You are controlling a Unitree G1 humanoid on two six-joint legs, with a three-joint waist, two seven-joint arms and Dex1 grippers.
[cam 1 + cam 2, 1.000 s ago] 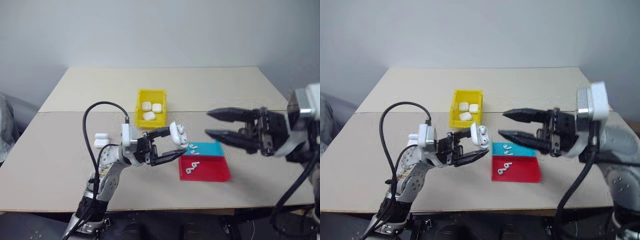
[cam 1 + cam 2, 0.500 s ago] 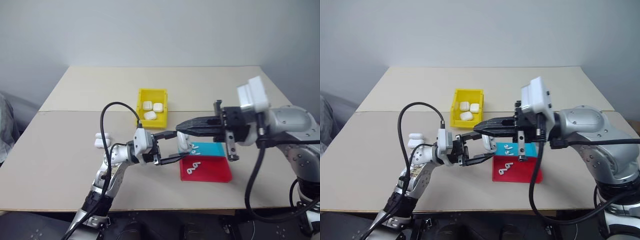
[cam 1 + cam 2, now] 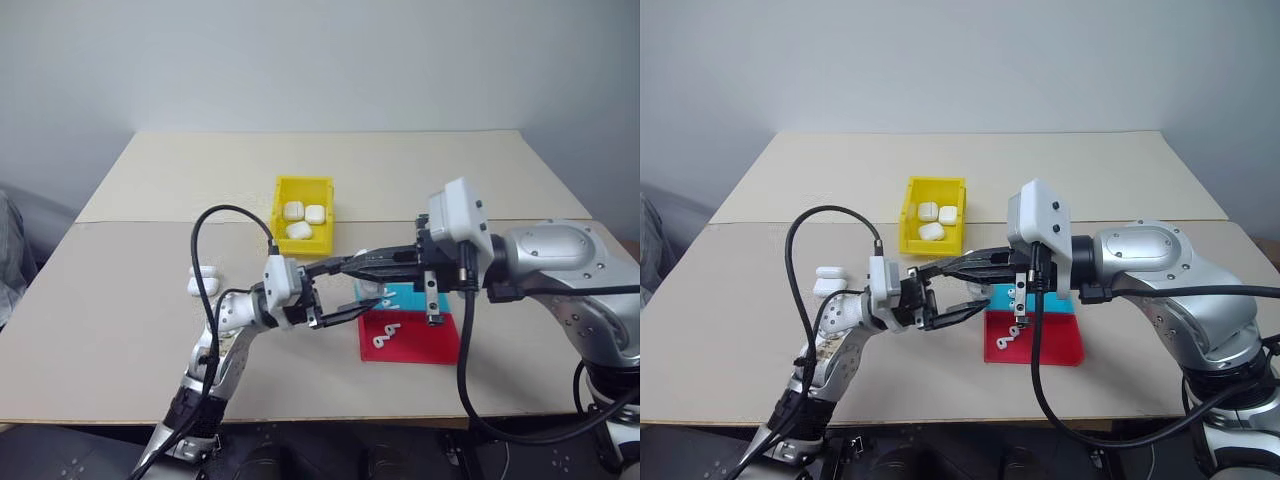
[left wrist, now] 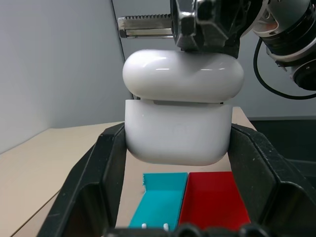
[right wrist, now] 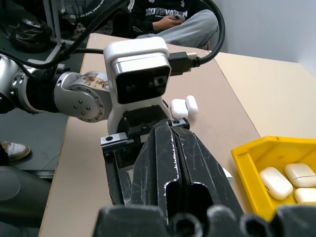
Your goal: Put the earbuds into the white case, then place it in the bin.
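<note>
- Left wrist view: we saw our left gripper [image 4: 178,163] clamped on the white case [image 4: 180,126], its two black fingers pressed against the case's sides, the lid lying nearly shut on the body.
- Our right gripper [image 3: 350,266] had its fingers pressed together, and their tips sat on top of the case's lid.
- We held the case in the air above the table [image 3: 120,300], just beside the blue tray [image 3: 420,297] and the red tray [image 3: 420,340].
- We saw loose earbuds [image 3: 385,336] lying in the red tray.
- The bin [image 3: 302,215] stood farther back on the table with three white cases in it.
- One more spare case [image 3: 201,281] lay on the table at our left.
</note>
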